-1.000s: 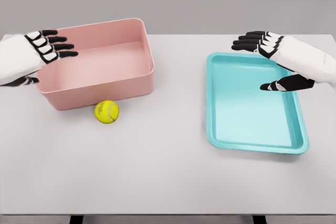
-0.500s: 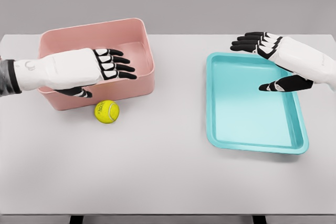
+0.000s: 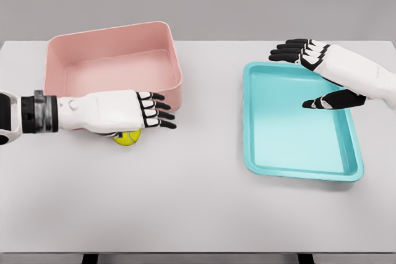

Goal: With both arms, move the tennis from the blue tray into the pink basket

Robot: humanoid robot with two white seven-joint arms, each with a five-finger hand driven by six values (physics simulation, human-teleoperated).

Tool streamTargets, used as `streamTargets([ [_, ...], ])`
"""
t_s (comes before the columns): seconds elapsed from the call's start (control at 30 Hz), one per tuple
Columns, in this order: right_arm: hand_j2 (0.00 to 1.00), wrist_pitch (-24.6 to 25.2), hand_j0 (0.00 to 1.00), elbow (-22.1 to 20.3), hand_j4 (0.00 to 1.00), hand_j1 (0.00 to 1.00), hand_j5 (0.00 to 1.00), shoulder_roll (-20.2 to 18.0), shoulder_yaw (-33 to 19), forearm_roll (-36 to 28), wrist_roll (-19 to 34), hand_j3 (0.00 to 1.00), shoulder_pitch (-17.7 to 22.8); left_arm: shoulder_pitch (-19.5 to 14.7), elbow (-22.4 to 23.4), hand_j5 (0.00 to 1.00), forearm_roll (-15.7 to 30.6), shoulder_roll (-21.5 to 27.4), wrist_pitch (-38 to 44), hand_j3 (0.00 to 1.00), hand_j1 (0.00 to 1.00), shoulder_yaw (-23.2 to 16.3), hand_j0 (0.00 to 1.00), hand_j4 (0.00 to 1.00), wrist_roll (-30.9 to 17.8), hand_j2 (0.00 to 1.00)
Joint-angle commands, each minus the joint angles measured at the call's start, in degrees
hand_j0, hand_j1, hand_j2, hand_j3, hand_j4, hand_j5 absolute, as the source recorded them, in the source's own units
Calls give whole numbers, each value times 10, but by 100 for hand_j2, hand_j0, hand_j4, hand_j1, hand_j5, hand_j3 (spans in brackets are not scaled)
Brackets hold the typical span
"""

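Note:
A yellow tennis ball (image 3: 129, 138) lies on the white table just in front of the pink basket (image 3: 80, 44), mostly hidden under my left hand (image 3: 139, 109). That hand hovers over the ball, palm down, fingers stretched out flat and holding nothing. The blue tray (image 3: 297, 143) sits on the right with nothing in it. My right hand (image 3: 306, 72) hangs above the tray's far right part, fingers spread and thumb pointing left, holding nothing.
The pink basket holds nothing and stands at the back left. Bare table (image 3: 198, 202) stretches between basket and tray and along the front edge.
My left hand has swung from the basket's left rim forward and right, down over the ball. The right hand has barely shifted. The ball has not moved.

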Motion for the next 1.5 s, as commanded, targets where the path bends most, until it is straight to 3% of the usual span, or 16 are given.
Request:
streamTargets([
  [0.0, 100, 2, 100, 0, 100, 100, 100, 0, 1, -4, 0, 100, 0, 0, 2, 100, -31, -1, 1, 100, 100, 1, 100, 100, 0, 100],
  [0.13, 100, 2, 100, 0, 100, 100, 100, 0, 1, -4, 0, 100, 0, 0, 5, 100, -75, -4, 1, 100, 100, 1, 100, 100, 0, 100],
  [0.37, 100, 2, 100, 0, 100, 100, 100, 1, 5, -4, 0, 100, -1, 8, 4, 100, -92, -12, 1, 100, 100, -10, 100, 100, 0, 100],
  [0.47, 100, 2, 100, 0, 100, 100, 100, 1, 5, -4, 0, 100, -1, 10, 5, 100, -122, -13, 1, 100, 100, -18, 100, 100, 0, 100],
  [0.67, 100, 2, 100, 0, 100, 100, 100, 25, 10, -4, 0, 100, -1, 10, 9, 100, -161, -15, 1, 100, 100, -27, 100, 100, -1, 100],
  [1.47, 100, 2, 100, 1, 100, 100, 100, 51, 35, 4, 0, 100, 9, 19, 23, 100, -212, -19, 1, 100, 100, -26, 100, 100, 0, 100],
])
